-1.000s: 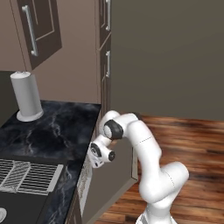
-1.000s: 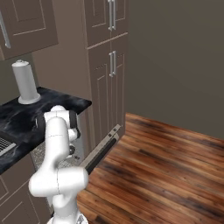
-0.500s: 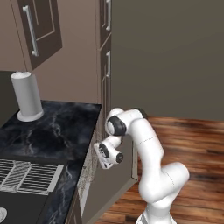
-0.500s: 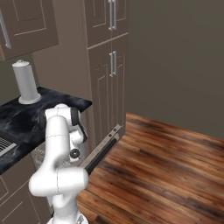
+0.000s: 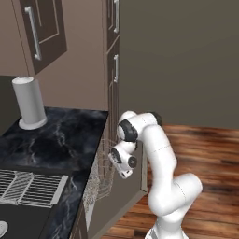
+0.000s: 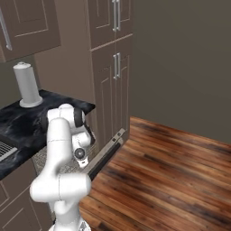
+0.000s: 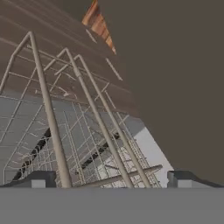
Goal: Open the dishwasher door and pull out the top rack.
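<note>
the dishwasher door is already down, a long flat panel running from the lower left toward the centre of the right base frame, a dark bar along its outer edge beside the wooden floor. in the left base frame the door shows its broad inner face, dropping from centre toward the bottom below the dark marble counter.

the top rack sits just left of centre in that frame, a pale wire basket poking out from under the counter edge, immediately left of the robot's wrist. its long axis runs along the counter front, across the line of the pull.

in the hand frame the rack's wires fan up from the bottom centre toward the upper left, and one thin bar lies crosswise low in the frame, just above the fingertips.

the claw stands fully open with nothing in it, one finger at lower left, the other at lower right. the wires rise between them, so the rack looks to lie straight ahead, close in; whether anything touches yet i cannot tell.
</note>
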